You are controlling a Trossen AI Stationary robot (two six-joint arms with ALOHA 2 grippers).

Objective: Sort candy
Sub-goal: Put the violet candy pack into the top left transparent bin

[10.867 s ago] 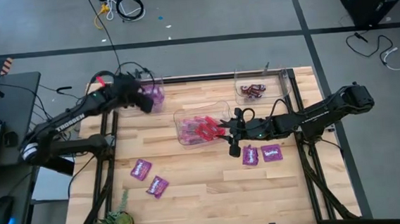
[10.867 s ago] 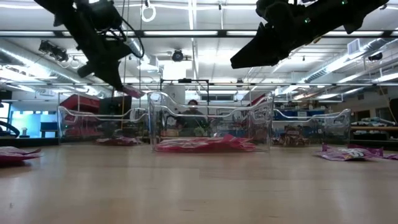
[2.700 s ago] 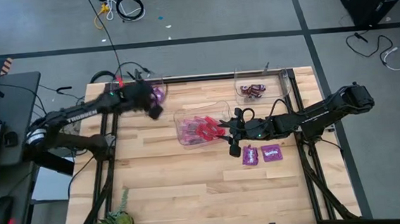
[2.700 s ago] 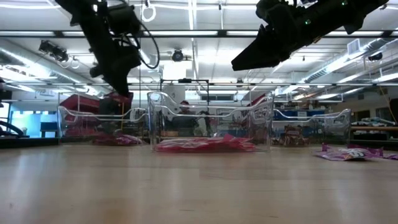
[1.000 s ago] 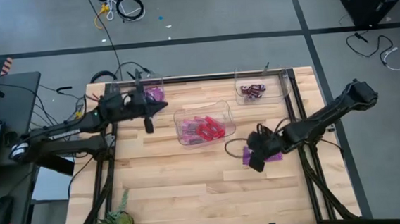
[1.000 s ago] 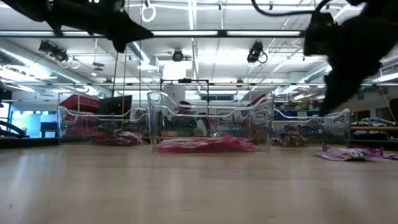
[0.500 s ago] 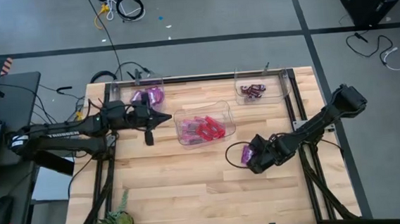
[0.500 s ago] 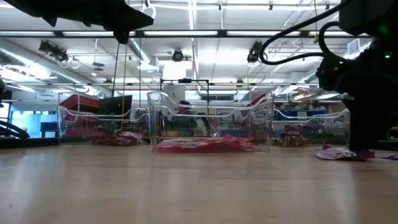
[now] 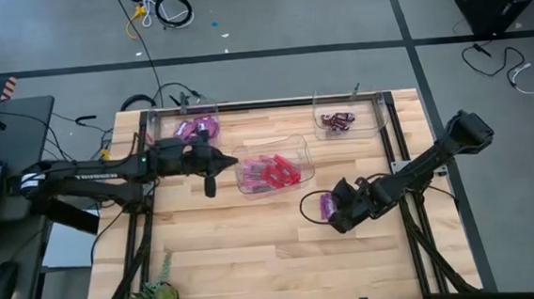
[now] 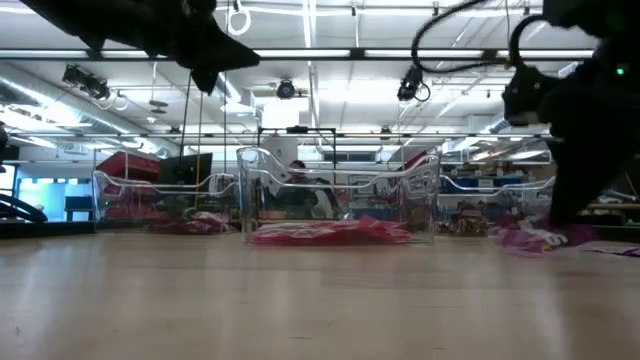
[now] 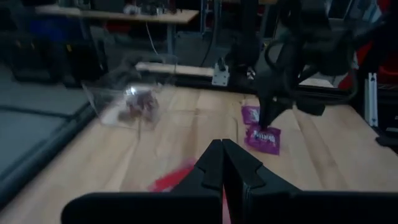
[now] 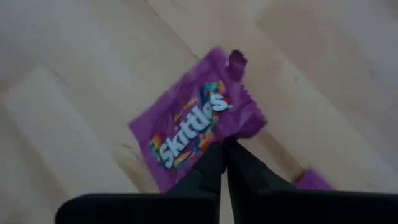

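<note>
Right gripper (image 12: 222,144) is seen pressed together on the edge of a purple Skittles packet (image 12: 194,123) — packet pinched at the fingertips, low over the wooden table (image 9: 255,254), near its right side. A second purple packet (image 11: 263,138) lies just beside. Farther off, left gripper (image 9: 234,161) hangs shut, empty, beside the middle clear bin (image 9: 295,146) of red candy (image 9: 271,173).

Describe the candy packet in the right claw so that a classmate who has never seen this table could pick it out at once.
Start at the wooden table and find the middle clear bin of red packets. On the right arm's side of it, the right claw is shut on a purple Skittles packet, pinching one edge. A second purple packet lies beside it, but nothing grips that one.
</note>
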